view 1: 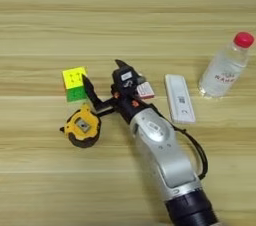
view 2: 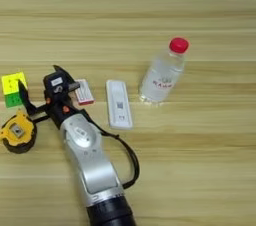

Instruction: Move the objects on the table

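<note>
Light-brown wooden planks with lengthwise grain make up the bench (view 1: 125,15). Far left lies the puzzle cube (view 1: 74,83), yellow face up, green side toward the camera. Just below it sits the round yellow-and-black tape measure (view 1: 82,127). Next comes the right gripper (view 1: 103,77), its two black fingers spread apart and holding nothing, one tip beside the cube. A red-and-white packet (view 2: 84,92) lies partly hidden at its right. Further right rest a flat white rectangular device (view 1: 179,98) and a clear bottle (view 2: 162,75) with red cap.
</note>
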Tool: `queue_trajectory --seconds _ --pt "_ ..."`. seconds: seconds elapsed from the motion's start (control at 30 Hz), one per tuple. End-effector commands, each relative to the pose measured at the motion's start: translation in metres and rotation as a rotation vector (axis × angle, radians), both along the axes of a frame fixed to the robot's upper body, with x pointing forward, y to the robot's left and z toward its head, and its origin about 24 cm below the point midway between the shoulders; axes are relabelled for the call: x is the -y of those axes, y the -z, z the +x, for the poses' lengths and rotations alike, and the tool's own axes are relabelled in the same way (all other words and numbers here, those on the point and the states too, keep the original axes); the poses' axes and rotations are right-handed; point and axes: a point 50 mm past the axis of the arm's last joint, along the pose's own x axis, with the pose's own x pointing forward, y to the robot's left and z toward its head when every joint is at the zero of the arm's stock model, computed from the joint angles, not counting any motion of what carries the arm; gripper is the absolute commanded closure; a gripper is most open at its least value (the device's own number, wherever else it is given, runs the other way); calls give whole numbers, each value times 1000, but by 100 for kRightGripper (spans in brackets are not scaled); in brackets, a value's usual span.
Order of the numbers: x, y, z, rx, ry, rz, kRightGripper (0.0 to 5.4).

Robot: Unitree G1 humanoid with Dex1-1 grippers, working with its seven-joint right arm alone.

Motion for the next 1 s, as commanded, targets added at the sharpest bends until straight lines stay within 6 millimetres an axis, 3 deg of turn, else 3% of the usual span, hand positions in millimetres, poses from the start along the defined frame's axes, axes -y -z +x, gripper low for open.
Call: queue_trajectory --seconds 0.03,0.57,1.0 --pt "-24 -26 10 95 -51 41 4" --pt "-56 -22 8 72 -144 36 4" --pt "-58 -18 12 50 -151 22 4"
